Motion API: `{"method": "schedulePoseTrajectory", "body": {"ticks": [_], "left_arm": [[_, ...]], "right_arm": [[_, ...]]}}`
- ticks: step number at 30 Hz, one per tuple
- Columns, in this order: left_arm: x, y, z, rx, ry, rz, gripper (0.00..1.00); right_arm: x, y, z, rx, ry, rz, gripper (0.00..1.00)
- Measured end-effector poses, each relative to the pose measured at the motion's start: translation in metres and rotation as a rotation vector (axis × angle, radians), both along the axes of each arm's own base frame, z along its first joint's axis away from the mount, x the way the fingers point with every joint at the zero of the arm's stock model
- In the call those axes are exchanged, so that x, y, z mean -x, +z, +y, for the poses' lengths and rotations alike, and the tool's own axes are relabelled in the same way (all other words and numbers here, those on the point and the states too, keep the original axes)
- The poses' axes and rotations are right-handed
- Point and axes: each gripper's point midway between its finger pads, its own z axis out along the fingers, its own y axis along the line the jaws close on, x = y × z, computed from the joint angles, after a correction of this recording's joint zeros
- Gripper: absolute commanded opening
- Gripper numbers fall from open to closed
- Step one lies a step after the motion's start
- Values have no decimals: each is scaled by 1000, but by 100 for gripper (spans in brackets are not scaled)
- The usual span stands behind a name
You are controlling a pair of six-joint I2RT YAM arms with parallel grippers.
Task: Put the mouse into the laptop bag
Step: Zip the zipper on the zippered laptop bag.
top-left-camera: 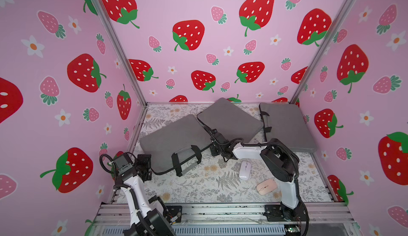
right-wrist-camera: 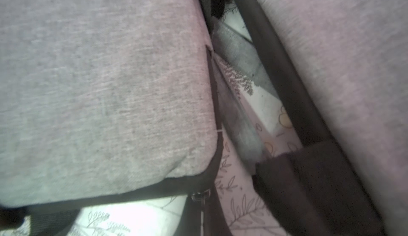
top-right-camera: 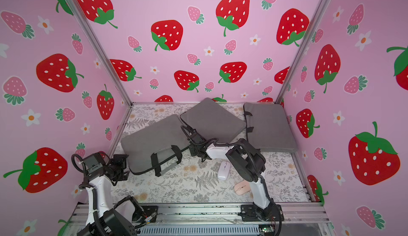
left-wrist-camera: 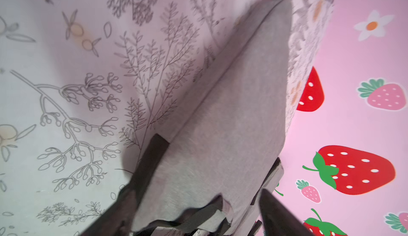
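Lying bare on the counter (top-left-camera: 198, 186), outside every bag, the white mouse (top-left-camera: 244, 170) is a smooth, glossy, flattened oval with a small wheel toward its far end. A pink mouse (top-left-camera: 266, 186) of the same shape lies near it on the near side, not touching.

Beyond the white mouse three laptop bags lie flat. The left bag (top-left-camera: 170, 140) is off to its left, the middle bag (top-left-camera: 231, 120) straight beyond it, and the right bag (top-left-camera: 287, 126) beyond and to its right. All are padded slabs of grey heathered woven cloth with rounded corners and black edging. What they hold cannot be seen. The left bag's grey webbing handles (top-left-camera: 186, 159), with black tabs, lie spread at its edge nearest the white mouse. The counter's cover is a pale print of ferns, sprigs and faint orange blooms.

The right end effector (top-left-camera: 212, 133), just beyond the white mouse, sits where the left and middle bags meet, jaws closed. A small metal zipper pull (right-wrist-camera: 199, 196) shows at a bag's black edge, but I cannot tell whether it is pinched. The left end effector (left-wrist-camera: 198, 201), well left of the white mouse, has its jaws spread wide on either side of the left bag's corner.
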Motion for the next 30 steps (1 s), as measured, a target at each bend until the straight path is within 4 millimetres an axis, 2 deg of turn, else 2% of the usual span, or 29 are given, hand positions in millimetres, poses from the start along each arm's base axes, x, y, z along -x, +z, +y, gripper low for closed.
{"method": "schedulePoseTrajectory", "body": {"ticks": [3, 5, 6, 9, 11, 13, 18, 21, 25, 30], "left_arm": [[-4, 14, -4, -9, -16, -33, 99], [-9, 16, -18, 20, -54, -61, 99], [-12, 14, -28, 27, -83, -72, 99], [-19, 5, -73, 63, -213, -91, 99], [-20, -1, -106, 80, -308, -98, 99], [-18, -3, -131, 76, -378, -106, 99], [-20, -5, -169, 35, -474, -144, 99], [-23, -12, -183, -2, -504, -131, 99], [-34, -24, -183, -40, -487, -108, 100], [-43, -38, -184, -45, -480, -80, 98]], "right_arm": [[8, 0, 5, 12, 11, -13, 0], [15, 0, 10, 18, 25, -20, 0], [19, 0, 12, 23, 32, -22, 0], [31, 0, 19, 33, 55, -32, 0], [40, 0, 24, 43, 72, -41, 0], [48, 0, 28, 51, 86, -47, 0], [70, -1, 40, 60, 135, -57, 0], [88, 0, 50, 64, 184, -65, 0], [116, 3, 65, 53, 272, -83, 0], [148, 18, 87, -11, 379, -121, 0]]}}
